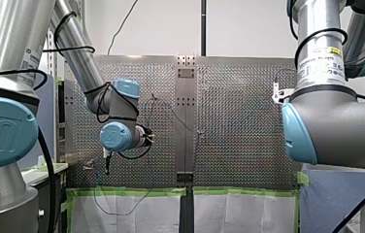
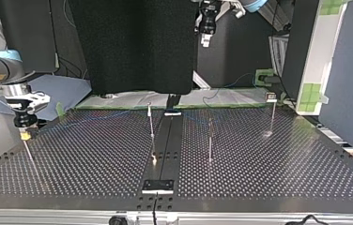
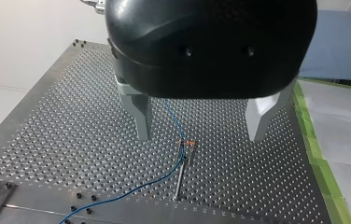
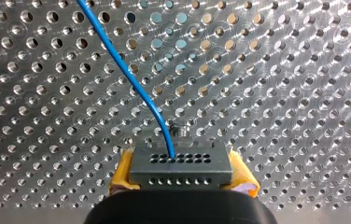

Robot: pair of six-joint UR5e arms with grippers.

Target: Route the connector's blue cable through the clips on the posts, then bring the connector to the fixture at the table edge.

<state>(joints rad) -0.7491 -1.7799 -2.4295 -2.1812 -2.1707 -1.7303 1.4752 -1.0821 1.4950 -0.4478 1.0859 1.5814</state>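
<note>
A grey connector [image 4: 180, 164] with rows of small holes sits between the yellow pads [image 4: 123, 173] of my right gripper [image 4: 181, 181], which is shut on it well above the perforated table. The blue cable [image 4: 131, 79] leaves its top face. In the top view my right gripper [image 2: 24, 133] hangs over a thin post [image 2: 28, 154] at the left edge. My left gripper [image 3: 200, 137] is open and empty, high above a post [image 3: 179, 175] whose clip [image 3: 186, 143] holds the blue cable [image 3: 173, 122]. It shows at the top view's upper edge [image 2: 205, 41].
Three more thin posts stand on the plate: one by the centre rail [image 2: 151, 123], one right of it [image 2: 210, 140], one at the far right [image 2: 272, 112]. A dark rail [image 2: 163, 154] runs down the middle. Green tape [image 3: 320, 154] and white sheets edge the table.
</note>
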